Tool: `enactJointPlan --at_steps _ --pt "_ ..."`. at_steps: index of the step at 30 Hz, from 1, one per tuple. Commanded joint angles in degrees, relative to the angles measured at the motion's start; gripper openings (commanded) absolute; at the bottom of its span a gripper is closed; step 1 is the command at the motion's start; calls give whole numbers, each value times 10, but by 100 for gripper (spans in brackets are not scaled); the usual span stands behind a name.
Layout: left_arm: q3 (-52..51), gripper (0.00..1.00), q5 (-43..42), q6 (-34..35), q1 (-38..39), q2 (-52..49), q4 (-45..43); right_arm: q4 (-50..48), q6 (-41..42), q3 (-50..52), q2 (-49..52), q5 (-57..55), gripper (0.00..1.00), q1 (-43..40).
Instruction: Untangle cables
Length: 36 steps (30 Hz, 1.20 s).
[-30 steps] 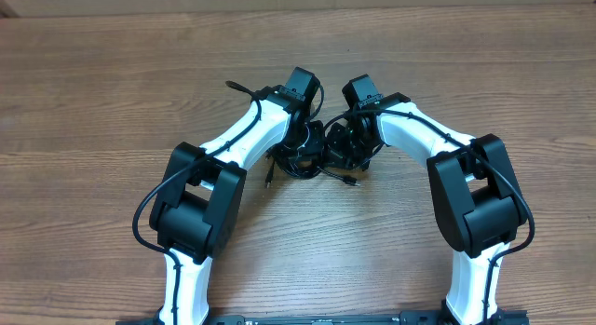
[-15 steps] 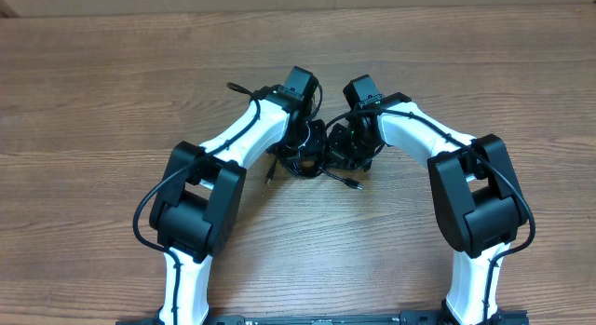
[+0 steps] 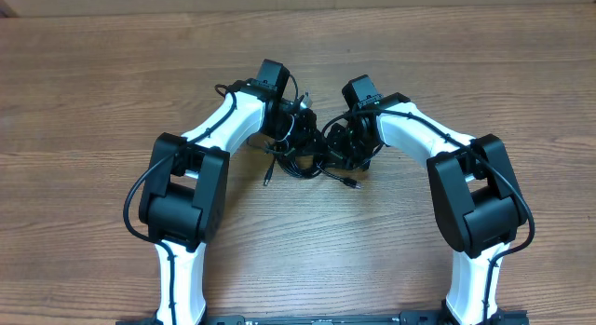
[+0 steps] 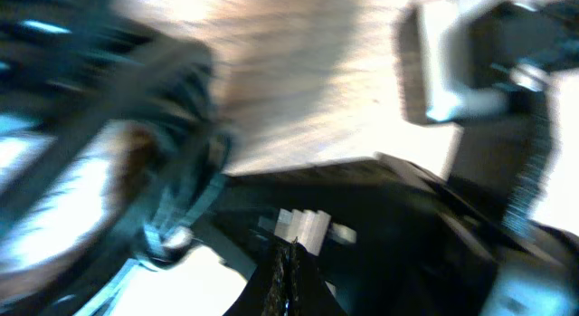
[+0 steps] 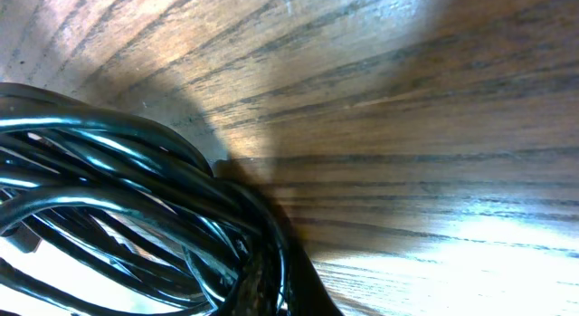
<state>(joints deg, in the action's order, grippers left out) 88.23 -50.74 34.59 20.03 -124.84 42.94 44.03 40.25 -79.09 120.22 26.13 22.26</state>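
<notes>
Left hand (image 3: 291, 123) is being seen fully closed, above and left of centre in the overhead view. Thin strands are running from it down into the cables (image 3: 300, 162), so a pinch on them is being judged likely. Its own wrist view is too smeared to confirm this. The right hand (image 3: 343, 143), just right of centre, is likewise being seen closed, with glossy loops gathering into its grip at the bottom of its wrist view. The cables are lying as one knotted clump on the table (image 3: 93, 74), between the two hands and touching both.

For the step in hand, the clump is better teased apart than yanked. One hand should be used as an anchor while the other is drawn away low and slowly, and the pull should be eased wherever a loop is tightening.

One clump is being counted; the separate cables within it cannot be told. Two plug ends (image 3: 267, 182) are lying loose at its lower edge, and two arms (image 3: 228, 129) are being used.
</notes>
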Motion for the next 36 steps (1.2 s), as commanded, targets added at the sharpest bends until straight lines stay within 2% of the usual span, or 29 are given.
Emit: enactJointPlan --at_steps 1,3,4,6,9,14,22,32,36 --pt "8 4 -43 -16 -10 0 1 -3 -3 11 3 -13 4 6" --pt "8 4 26 -22 -9 0 20 -3 -3 11 3 -12 6 6" --pt "8 4 64 -24 -7 0 27 -3 -3 11 3 -12 12 6" --pt "8 4 115 -25 -3 0 33 -3 -3 11 3 -12 16 6" --pt "8 7 156 -25 5 0 35 -2 -3 11 3 -12 15 6" --pt "8 18 247 -25 35 0 38 -2 -3 11 3 -12 15 6" --pt "7 17 299 -22 70 0 37 2 -3 11 3 -13 15 6" --pt "-16 16 294 6 93 0 33 5 -2 12 3 -27 14 6" --pt "-16 12 267 6 93 0 27 1 -2 21 3 -27 5 6"
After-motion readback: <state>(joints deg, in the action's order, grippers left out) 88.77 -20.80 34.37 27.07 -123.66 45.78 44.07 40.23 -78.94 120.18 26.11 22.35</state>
